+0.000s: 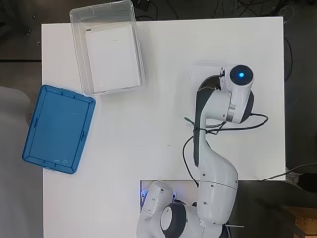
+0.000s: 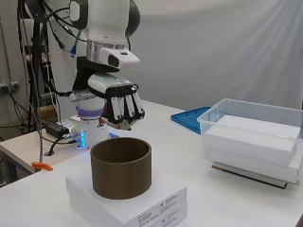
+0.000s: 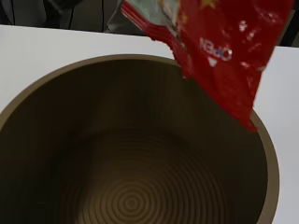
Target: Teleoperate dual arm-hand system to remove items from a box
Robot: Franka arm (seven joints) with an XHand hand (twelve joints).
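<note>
A round brown container (image 2: pixel 121 166) stands on a flat white box (image 2: pixel 142 205) near the table's front in the side view. The hand (image 2: pixel 124 106) hovers just above and behind the container's rim, fingers curled down. In the wrist view a red snack packet (image 3: pixel 219 51) hangs from the hand over the open mouth of the container (image 3: pixel 131 186), whose ribbed bottom is bare. Only a small bit of the packet (image 2: pixel 124 124) peeks out under the fingers in the side view. From overhead the arm hides the hand and the container.
A clear plastic bin (image 1: pixel 79 54) holding a white box (image 1: pixel 113 57) stands at the table's far left, also seen in the side view (image 2: pixel 208 125). Its blue lid (image 1: pixel 59 128) lies at the left edge. Cables (image 1: pixel 190 144) run by the arm.
</note>
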